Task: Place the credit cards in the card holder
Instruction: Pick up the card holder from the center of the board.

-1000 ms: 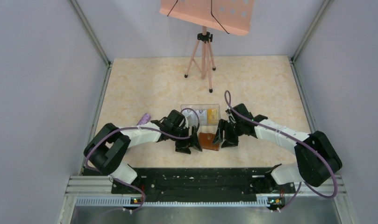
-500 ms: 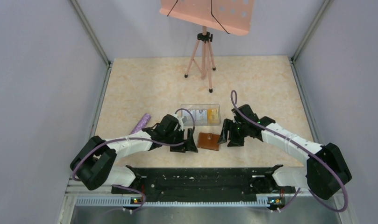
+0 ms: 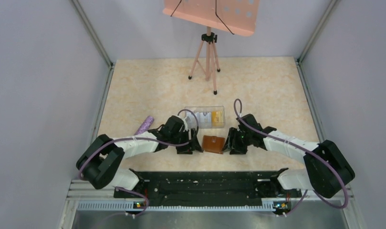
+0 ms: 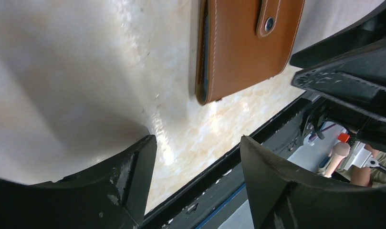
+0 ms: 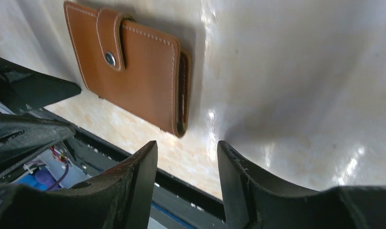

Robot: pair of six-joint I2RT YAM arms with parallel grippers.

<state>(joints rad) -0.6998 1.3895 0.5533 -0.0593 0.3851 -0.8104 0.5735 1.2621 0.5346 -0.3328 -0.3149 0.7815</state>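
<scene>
**Item 1. Card holder.** Small brown leather folding wallet with white stitching, the card holder (image 3: 213, 143). It lies flat on the table (image 3: 157, 86), folded shut, with its snap tab (image 5: 109, 45) fastened over the top face. It sits ahead of both sets of jaws and inside neither. From the left jaws it is forward and off to their right-hand finger. From the right jaws it is forward and off to their left-hand finger.

**Item 2. Left gripper.** The left gripper (image 4: 198, 176) is spread wide and low over the table, with only bare surface between the fingers. It is near the wallet's edge but apart from it.

**Item 3. Right gripper.** The right gripper (image 5: 187, 181) is likewise spread and holds nothing. It faces the wallet's open-edge side, close but not touching.

**Item 4. Credit cards.** Thin rectangular plastic credit cards (image 3: 216, 117), one set orange-yellow and one whitish. They stand in a clear plastic three-compartment box (image 3: 193, 117), beyond the wallet and farther ahead of both jaws.

**Progress.** Judged to be at the start. No card is seen in the wallet, and the cards in view are all in the box. Whether the wallet holds anything inside cannot be told. Still to do: unsnap and open the wallet, lift the cards out, and slide them into its pockets.

**Surroundings.**
- A purple cylindrical object (image 3: 144, 125) lies well outside the left jaws, just ahead of that arm.
- A pink tripod (image 3: 207, 57) stands far beyond the box.
- The black base rail (image 3: 200, 183) runs behind both grippers.

**Obstructions.** The fastened tab is the first obstacle. The box walls may hamper a grip on the thin cards. The two grippers work close together, so they risk touching.
</scene>
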